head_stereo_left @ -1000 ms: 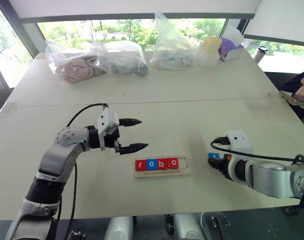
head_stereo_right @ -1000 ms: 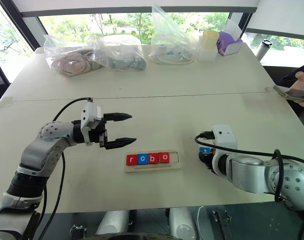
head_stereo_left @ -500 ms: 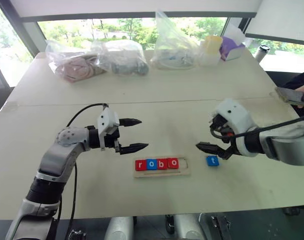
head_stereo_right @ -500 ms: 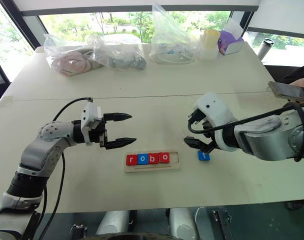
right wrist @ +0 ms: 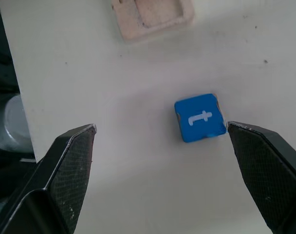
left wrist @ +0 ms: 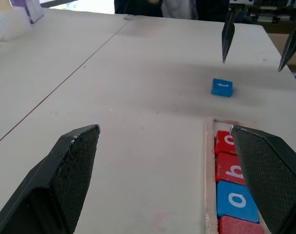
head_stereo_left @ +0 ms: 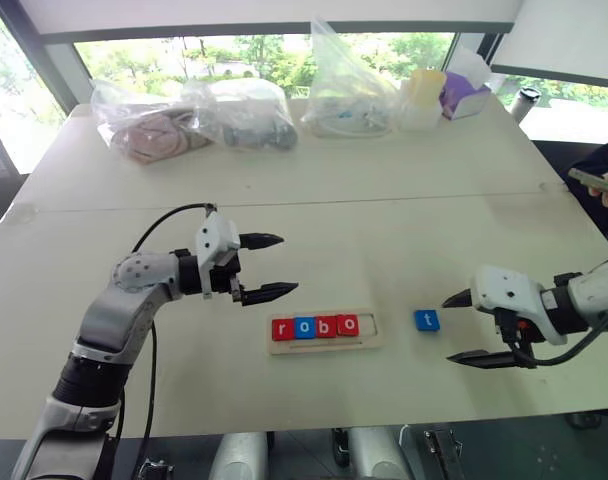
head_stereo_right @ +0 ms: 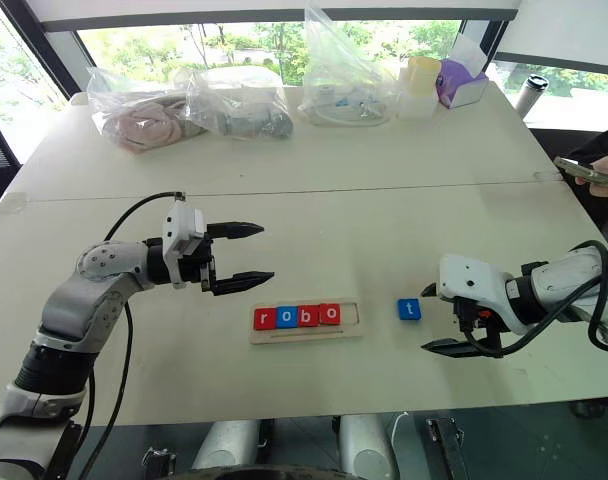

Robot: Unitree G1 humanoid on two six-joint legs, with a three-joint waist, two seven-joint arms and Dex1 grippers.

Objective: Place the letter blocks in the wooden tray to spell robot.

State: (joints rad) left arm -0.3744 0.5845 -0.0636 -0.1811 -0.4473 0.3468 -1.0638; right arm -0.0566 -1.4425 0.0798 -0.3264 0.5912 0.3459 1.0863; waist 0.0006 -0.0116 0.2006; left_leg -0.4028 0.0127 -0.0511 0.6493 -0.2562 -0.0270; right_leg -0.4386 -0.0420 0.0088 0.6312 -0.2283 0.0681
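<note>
The wooden tray lies on the table's near middle. Its slot holds a red r, a blue o, a red b and a red o, with the right end bare. A blue t block lies flat on the table just right of the tray; the right wrist view shows this t block between the fingers, untouched. My right gripper is open, just right of the t block and pointing at it. My left gripper hovers open above the tray's left end, holding nothing.
Clear plastic bags with soft items, another bag, a yellow-lidded container and a purple box line the table's far side. A person's hand with a phone is at the right edge.
My right gripper was low over the t block, lifted off it, opened and swung round to the block's right. The t block stays on the table. My left arm has not moved.
</note>
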